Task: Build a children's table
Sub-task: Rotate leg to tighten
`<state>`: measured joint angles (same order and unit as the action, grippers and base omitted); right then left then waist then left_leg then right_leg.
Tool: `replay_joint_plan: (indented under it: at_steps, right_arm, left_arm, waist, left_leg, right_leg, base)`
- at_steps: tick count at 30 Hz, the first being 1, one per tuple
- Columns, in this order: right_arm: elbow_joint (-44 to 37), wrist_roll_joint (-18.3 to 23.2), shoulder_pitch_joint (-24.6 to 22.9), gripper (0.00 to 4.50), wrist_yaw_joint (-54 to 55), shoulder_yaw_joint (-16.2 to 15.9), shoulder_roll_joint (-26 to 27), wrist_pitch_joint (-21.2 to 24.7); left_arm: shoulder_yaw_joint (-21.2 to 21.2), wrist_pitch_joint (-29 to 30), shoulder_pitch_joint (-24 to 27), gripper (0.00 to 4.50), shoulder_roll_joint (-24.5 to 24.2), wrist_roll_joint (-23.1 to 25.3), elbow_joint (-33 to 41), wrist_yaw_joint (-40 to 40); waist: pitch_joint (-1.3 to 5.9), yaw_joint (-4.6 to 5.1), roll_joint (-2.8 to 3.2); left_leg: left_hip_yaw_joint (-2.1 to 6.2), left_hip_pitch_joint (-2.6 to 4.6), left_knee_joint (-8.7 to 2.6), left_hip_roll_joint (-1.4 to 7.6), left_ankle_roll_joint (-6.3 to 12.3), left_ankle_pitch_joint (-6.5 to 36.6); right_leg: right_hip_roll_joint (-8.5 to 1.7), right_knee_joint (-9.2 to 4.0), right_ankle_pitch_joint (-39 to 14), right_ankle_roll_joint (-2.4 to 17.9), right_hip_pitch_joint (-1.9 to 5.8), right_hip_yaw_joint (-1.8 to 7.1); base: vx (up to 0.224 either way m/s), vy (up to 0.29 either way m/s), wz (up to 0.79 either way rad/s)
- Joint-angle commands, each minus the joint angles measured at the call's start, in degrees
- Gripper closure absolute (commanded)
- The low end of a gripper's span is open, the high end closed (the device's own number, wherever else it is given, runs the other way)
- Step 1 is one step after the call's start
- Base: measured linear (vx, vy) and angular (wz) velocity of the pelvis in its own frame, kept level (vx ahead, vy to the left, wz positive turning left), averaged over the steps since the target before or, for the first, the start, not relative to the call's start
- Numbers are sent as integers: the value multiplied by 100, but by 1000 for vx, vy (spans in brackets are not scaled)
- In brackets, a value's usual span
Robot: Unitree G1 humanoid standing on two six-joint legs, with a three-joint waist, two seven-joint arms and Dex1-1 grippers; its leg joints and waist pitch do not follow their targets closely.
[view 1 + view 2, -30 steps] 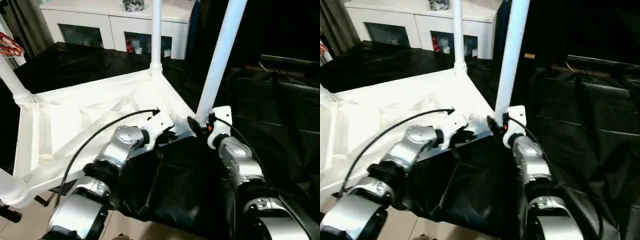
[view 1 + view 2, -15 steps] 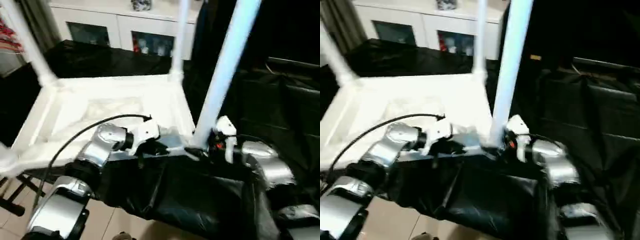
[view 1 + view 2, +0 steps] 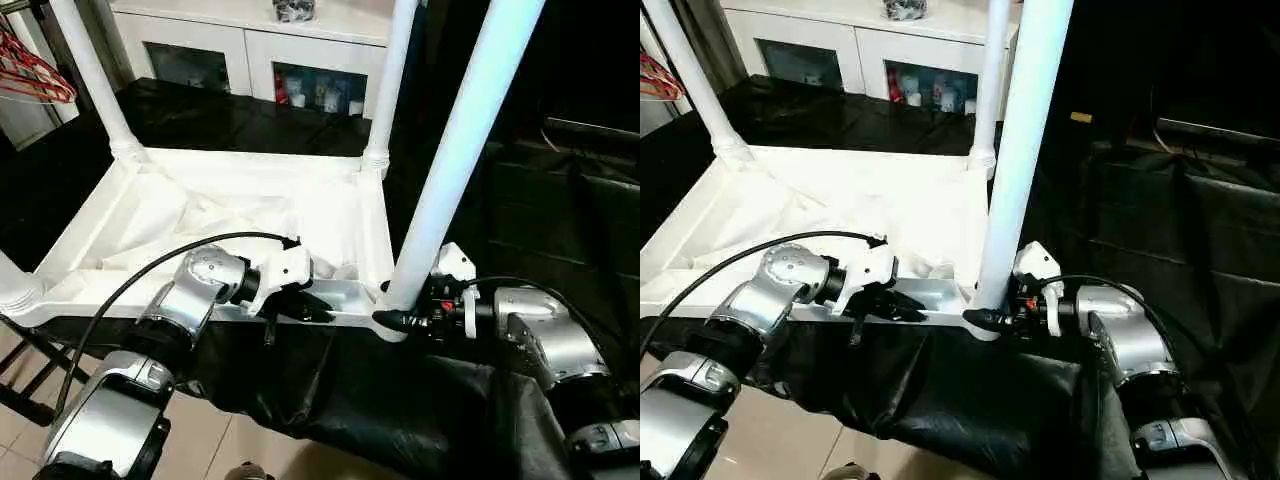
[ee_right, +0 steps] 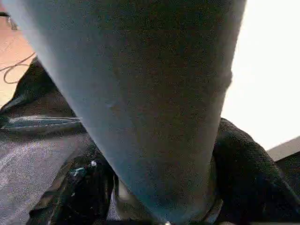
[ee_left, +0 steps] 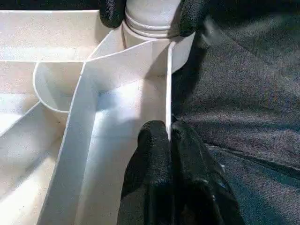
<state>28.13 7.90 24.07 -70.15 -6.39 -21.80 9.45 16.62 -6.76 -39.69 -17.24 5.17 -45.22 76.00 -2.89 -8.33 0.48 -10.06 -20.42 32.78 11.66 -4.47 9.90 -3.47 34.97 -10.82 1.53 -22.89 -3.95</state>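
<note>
Table (image 3: 230, 215) lies upside down on a black cloth (image 3: 400, 410), ribbed underside facing up, with legs rising from its corner sockets. Behind the table stands a white cabinet (image 3: 250, 45) with glass doors. Red hangers (image 3: 30, 75) show beyond the table's far left corner.

4 legs are in view — the near right leg (image 3: 455, 150) is the thickest in the head views and tilts slightly to the right as it rises. The far right leg (image 3: 385, 85) and far left leg (image 3: 95, 80) stand in their sockets at the table's back corners. The near left leg (image 3: 12, 285) shows just its base at the table's near left corner.

Left gripper (image 5: 169, 136) sits on the table's near rim, a little left of the near right leg; its 2 fingers (image 5: 150, 164) are pinched together on the thin rim wall. A black cable (image 3: 150, 275) loops from that arm over the table's near edge.

Right gripper (image 3: 392, 318) is at the base of the near right leg, where it meets the socket — its fingers (image 4: 79, 187) lie on either side of the leg's foot and clasp it, spread to the leg's width.
</note>
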Motion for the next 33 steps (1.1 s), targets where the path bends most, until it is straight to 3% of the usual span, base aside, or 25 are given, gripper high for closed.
replay_joint_plan:
  at_steps: [1,5,8,11,13,15,19,20,23,24,29,33]
  right_arm:
    - [-126,68,-193,193,-460,-577,219,123]
    - [-164,112,-284,194,-304,-470,318,156]
    - [94,14,-288,194,497,-224,619,-133]
    - [525,-181,-156,195,1556,14,944,-283]
    - [1165,-368,107,197,3087,369,1407,-421]
    - [1346,-372,205,199,3563,488,1582,-381]
    - [1722,-496,483,200,4490,608,1937,-426]
    - [1845,-524,586,200,4736,646,2040,-465]
    - [2193,-603,829,200,4965,627,2223,-826]
    - [2220,-613,846,166,4947,615,2231,-875]
    - [2150,-580,839,108,4575,540,2138,-946]
    - [2063,-540,770,88,3963,413,1889,-1096]
  left_arm:
    - [-64,-86,-165,450,161,-150,103,-248]
    - [-145,6,-162,450,230,-174,100,-435]
    - [-210,139,-249,450,371,-50,-38,-980]
    - [-254,251,-344,450,553,37,-188,-1458]
    - [-253,405,-482,450,870,168,-384,-2105]
    - [-229,475,-542,450,1026,237,-468,-2375]
    - [-199,587,-658,450,1403,363,-625,-2997]
    - [-209,603,-678,450,1499,376,-653,-3137]
    - [-155,501,-702,450,1641,451,-723,-3287]
    - [-147,478,-699,450,1646,462,-725,-3285]
    - [-44,303,-575,450,1547,447,-589,-2931]
    - [2,138,-435,450,1353,375,-455,-2510]
  waist:
    - [373,9,-18]
    - [369,5,-20]
    - [354,4,-15]
    - [298,79,-19]
    - [296,108,-15]
    - [300,194,-14]
    - [309,236,-19]
    - [315,233,11]
    - [345,246,-10]
    - [346,245,-5]
    - [379,232,-5]
    - [361,234,-24]
  left_leg:
    - [35,29,-315,187,296,1089]
    - [34,28,-315,186,291,1096]
    - [39,31,-330,188,251,1175]
    - [55,86,-376,168,68,1564]
    - [81,108,-395,152,-31,1694]
    - [99,106,-410,145,-72,1733]
    - [81,97,-391,132,11,1653]
    - [76,83,-385,131,36,1597]
    - [65,53,-369,129,93,1409]
    - [63,43,-365,125,111,1379]
    - [43,9,-334,122,316,1028]
    - [45,14,-342,127,344,1200]
  right_leg:
    - [-480,-439,-1029,1127,311,273]
    - [-479,-447,-1048,1124,309,271]
    - [-487,-465,-1233,1078,293,269]
    - [-515,-576,-2222,869,241,267]
    - [-520,-610,-2600,738,243,260]
    - [-515,-632,-2677,661,240,257]
    - [-496,-619,-2366,753,234,278]
    - [-499,-604,-2209,786,241,288]
    - [-489,-545,-1734,889,269,290]
    - [-490,-537,-1676,908,275,287]
    - [-477,-472,-1039,1037,318,288]
    - [-494,-506,-1354,1017,323,277]
  base:
    - [0,0,0]
    - [0,0,0]
    - [0,0,0]
    - [0,0,0]
    - [0,0,0]
    - [0,0,0]
    - [0,0,0]
    - [0,0,0]
    - [0,0,0]
    - [0,0,0]
    - [0,0,0]
    - [0,0,0]
